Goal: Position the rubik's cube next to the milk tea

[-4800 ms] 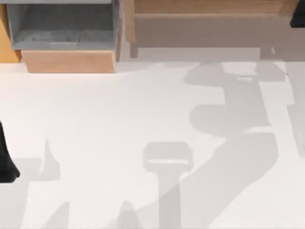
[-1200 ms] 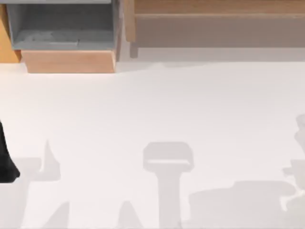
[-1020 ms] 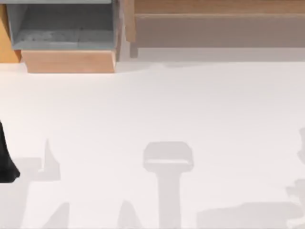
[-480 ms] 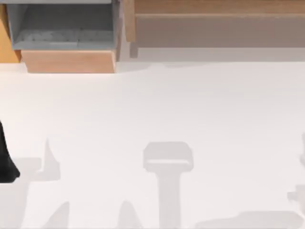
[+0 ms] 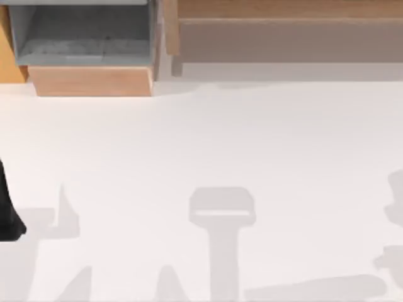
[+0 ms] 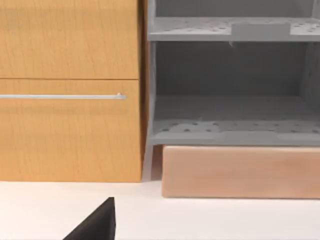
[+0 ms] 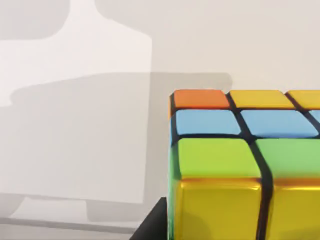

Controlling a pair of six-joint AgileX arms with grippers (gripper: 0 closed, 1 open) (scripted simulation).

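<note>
Over the white surface [image 5: 208, 145], the top view carries only cast shadows, with a grey open shelf unit [image 5: 82, 34] and a wooden bench-like frame [image 5: 277, 12] along the far edge. A dark piece of the left arm [image 5: 7, 214] sits at the left edge, low and out of the working area, which I judge to be a parked pose.

Close to the cabinetry, the left wrist view faces a wooden drawer front [image 6: 70, 90] with a thin metal handle, beside the grey shelf unit [image 6: 230, 100]. A black wedge at the lower edge is part of the left gripper (whether its fingers are spread or closed, I cannot tell).

Tight against its lens, the right wrist view has the rubik's cube [image 7: 240, 165], with orange, yellow, blue and green tiles, above the pale surface. Being so near the camera suggests the right gripper is carrying it, but the fingers are hidden, so I cannot tell. The milk tea is not visible, so where the cube should go is unclear.
</note>
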